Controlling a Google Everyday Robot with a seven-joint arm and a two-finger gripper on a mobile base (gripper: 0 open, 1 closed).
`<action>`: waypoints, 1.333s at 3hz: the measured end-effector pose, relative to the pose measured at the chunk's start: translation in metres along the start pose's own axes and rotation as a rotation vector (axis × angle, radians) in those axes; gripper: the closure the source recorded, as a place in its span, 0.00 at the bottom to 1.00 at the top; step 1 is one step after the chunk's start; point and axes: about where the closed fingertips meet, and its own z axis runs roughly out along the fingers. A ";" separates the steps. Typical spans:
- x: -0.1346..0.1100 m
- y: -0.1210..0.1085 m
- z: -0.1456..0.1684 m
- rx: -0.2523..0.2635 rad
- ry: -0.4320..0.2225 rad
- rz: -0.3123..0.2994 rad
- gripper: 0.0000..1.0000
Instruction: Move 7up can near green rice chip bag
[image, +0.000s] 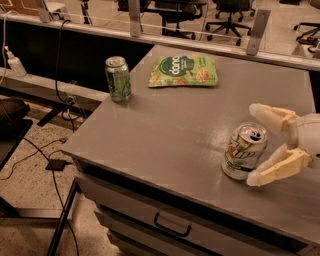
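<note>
The 7up can, white with a green base and silver top, stands upright near the front right of the grey table. My gripper comes in from the right, open, with one finger behind the can and one at its front right side. The can sits partly between the fingers; I cannot tell whether they touch it. The green rice chip bag lies flat at the back middle of the table, well away from the can.
An all-green mottled can stands at the table's back left edge. Drawers with a handle run under the front edge. Cables lie on the floor to the left. Office chairs stand behind a rail at the back.
</note>
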 end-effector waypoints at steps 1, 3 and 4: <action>0.002 0.001 0.004 -0.022 -0.011 0.029 0.12; -0.001 0.002 0.007 -0.027 -0.010 0.023 0.57; -0.002 0.003 0.009 -0.031 -0.009 0.020 0.80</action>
